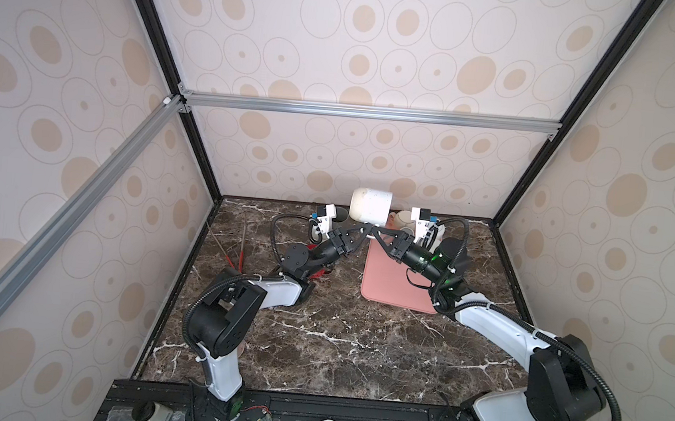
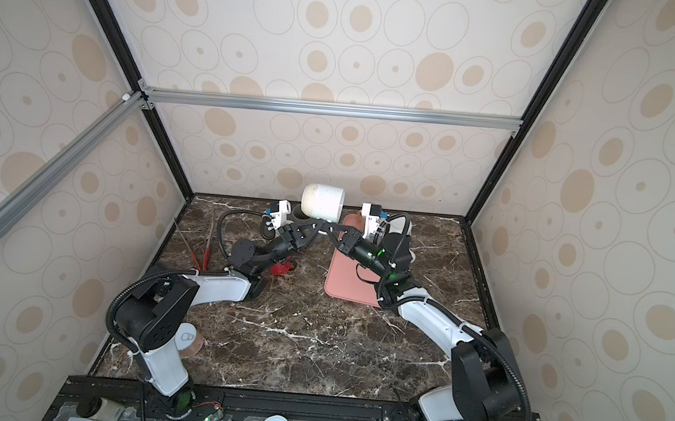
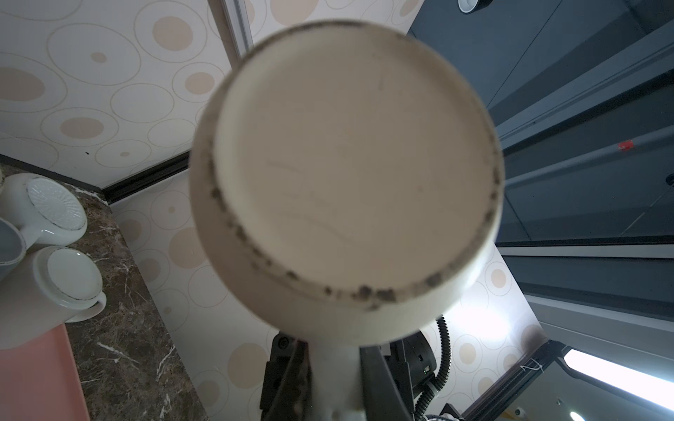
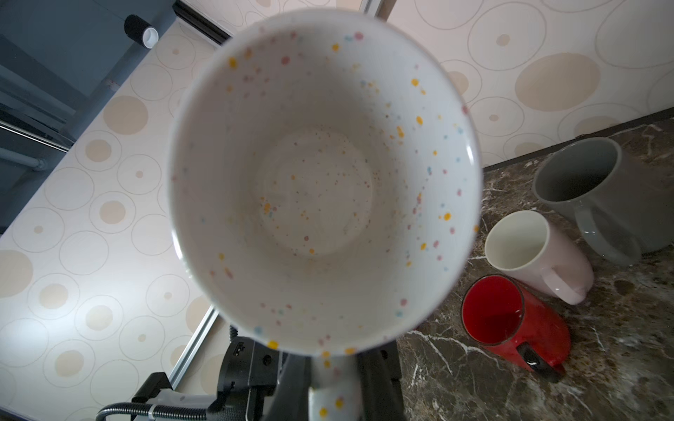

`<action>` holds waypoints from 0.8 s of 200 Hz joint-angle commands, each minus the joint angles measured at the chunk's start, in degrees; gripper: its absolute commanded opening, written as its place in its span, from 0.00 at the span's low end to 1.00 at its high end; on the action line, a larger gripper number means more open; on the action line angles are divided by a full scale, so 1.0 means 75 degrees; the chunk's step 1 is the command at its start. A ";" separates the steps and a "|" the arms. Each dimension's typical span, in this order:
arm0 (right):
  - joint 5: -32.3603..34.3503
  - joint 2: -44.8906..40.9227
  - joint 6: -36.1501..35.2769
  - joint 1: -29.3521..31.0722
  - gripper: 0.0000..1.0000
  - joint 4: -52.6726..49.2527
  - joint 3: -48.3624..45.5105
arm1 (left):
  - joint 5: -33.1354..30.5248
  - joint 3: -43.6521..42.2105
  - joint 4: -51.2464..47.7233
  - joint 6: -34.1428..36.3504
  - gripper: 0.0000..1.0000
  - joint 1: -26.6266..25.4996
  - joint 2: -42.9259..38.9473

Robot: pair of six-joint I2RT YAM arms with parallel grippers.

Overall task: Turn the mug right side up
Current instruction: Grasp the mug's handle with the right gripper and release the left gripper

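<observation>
Surface of dark marble (image 1: 336, 344) below; left claw (image 1: 365, 228) clamped on the handle of the speckled white ceramic mug (image 1: 371, 206) (sideways in the air, mouth rightward); right claw (image 1: 379, 232) clamped on the same handle, the 2 tip to tip.

White mug (image 4: 324, 182), multicoloured speckles, seemingly beige underneath

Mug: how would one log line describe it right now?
mug: aloft, sideways, mouth rightward | left tool: shut on handle | right tool: shut on handle
</observation>
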 commanded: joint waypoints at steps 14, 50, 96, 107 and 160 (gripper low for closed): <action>-0.0095 0.0166 0.0438 0.0193 0.00 0.0664 0.0245 | 0.0471 0.0118 0.1425 0.0197 0.00 -0.0106 -0.0475; 0.0109 0.0266 0.0472 0.0216 0.00 0.0956 0.0162 | 0.0586 -0.0191 0.1317 0.0267 0.09 0.0010 -0.0591; 0.0294 0.0441 0.0533 0.0210 0.00 0.1680 0.0120 | 0.0813 -0.0439 0.0640 0.0714 0.28 0.0309 -0.0972; 0.0390 0.0476 0.0563 0.0213 0.00 0.1964 0.0064 | 0.0842 -0.0471 0.0457 0.0844 0.30 0.0374 -0.1079; 0.0816 0.0537 0.0505 0.0212 0.00 0.2794 -0.0063 | 0.1062 -0.0566 0.0247 0.0956 0.38 0.0607 -0.1270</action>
